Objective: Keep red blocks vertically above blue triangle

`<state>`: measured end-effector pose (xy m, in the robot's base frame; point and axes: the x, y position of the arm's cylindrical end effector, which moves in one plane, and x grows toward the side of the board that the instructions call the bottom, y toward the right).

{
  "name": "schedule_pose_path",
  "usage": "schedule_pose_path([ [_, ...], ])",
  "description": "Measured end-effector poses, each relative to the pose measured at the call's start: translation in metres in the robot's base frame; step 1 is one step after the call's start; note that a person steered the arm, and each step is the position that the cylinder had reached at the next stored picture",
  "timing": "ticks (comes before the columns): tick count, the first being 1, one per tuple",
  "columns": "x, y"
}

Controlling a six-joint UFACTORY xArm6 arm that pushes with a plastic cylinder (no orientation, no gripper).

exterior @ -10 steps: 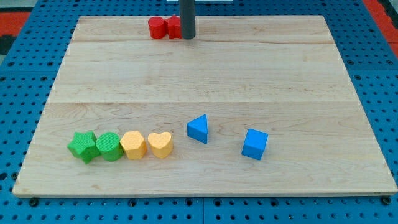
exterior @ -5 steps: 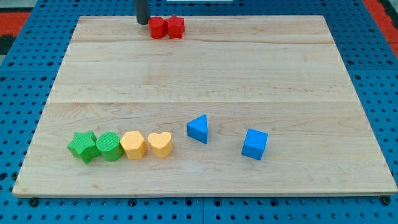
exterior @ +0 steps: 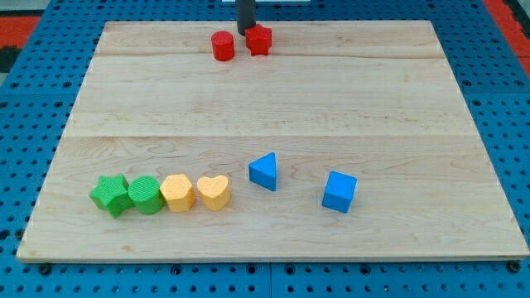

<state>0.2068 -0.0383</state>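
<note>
Two red blocks sit near the view's top edge of the wooden board: a red cylinder (exterior: 222,45) and a red star-like block (exterior: 259,39), now a little apart. My tip (exterior: 246,31) is just above the gap between them, touching or nearly touching the star block's left side. The blue triangle (exterior: 264,171) lies low on the board, roughly below the red star block. The rod's upper part is cut off by the view's top.
A blue cube (exterior: 339,191) lies right of the triangle. A row at the lower left holds a green star (exterior: 110,194), a green cylinder (exterior: 145,194), a yellow hexagon block (exterior: 177,192) and a yellow heart (exterior: 214,192). The board (exterior: 464,149) rests on a blue pegboard.
My tip went from right of the red pair to their left, then back between them. Both red blocks shifted right, the cylinder also down, and they separated.
</note>
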Motion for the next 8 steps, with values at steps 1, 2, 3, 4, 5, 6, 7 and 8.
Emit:
schedule_pose_path([
  [1, -0.014, -0.073],
  [2, 0.014, -0.118],
  [3, 0.026, -0.114],
  [4, 0.03, -0.105],
  [5, 0.056, -0.102],
  [6, 0.045, -0.089],
  [7, 0.036, -0.066],
  [8, 0.036, -0.047],
])
